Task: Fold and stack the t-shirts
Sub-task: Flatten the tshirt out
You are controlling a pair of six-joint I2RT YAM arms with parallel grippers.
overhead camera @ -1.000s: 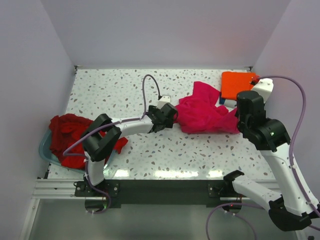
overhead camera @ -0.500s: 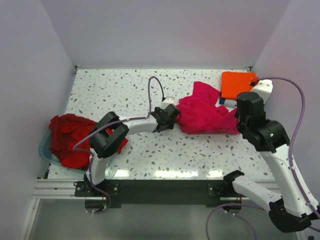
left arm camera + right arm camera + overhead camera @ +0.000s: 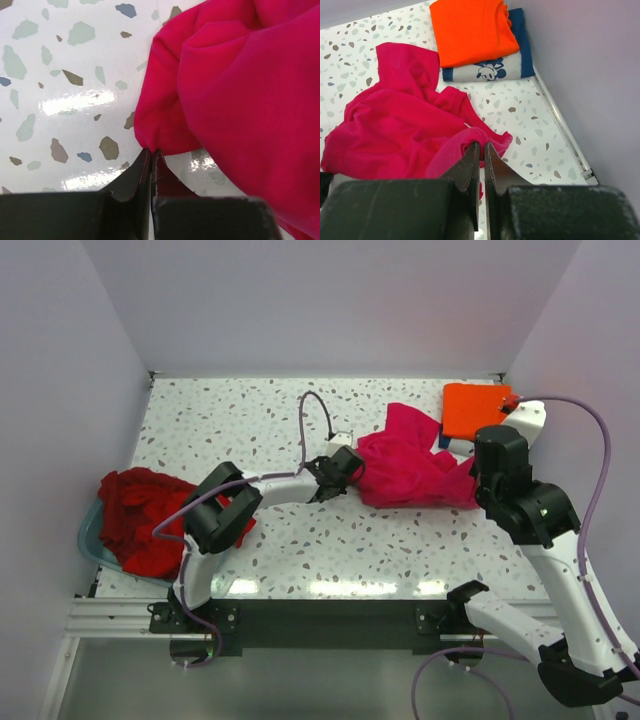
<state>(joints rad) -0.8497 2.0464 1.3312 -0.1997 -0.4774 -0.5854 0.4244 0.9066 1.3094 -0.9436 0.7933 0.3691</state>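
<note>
Four lots of cloth on the speckled desk [image 3: 230,420].

- Far right corner: orange t-shirt [image 3: 475,410], folded flat, lying on a folded navy t-shirt [image 3: 520,55] with a white cartoon print. The stack sits close to the right wall [image 3: 590,75].
- Left edge: dark red t-shirts [image 3: 135,510] heaped loose in a pale blue tub [image 3: 88,540], spilling over its rim. They are well apart from both arms' working ends.
- Centre right: magenta t-shirt [image 3: 410,468], crumpled and unfolded, lying between the two wrists. One point of it reaches back toward the orange stack, and whether the two touch cannot be told.

Obstructions: nothing lies on the bare desk between the magenta t-shirt and the stack except speckle. The left arm's purple cable [image 3: 302,425] arches up beside its wrist, clear of the cloth.

Left end effector [image 3: 151,152]: low on the desk at the shirt's left edge. The fingers are pressed together with the lowest bit of hem pinched at their tips (only a sliver of cloth is caught). The rest of the shirt bulks up to the right of the fingers.

Right end effector [image 3: 481,147]: at the shirt's right side, fingers closed on a raised fold of the magenta cloth, which drapes over the tips. The folded stack lies beyond it, toward the wall.
</note>
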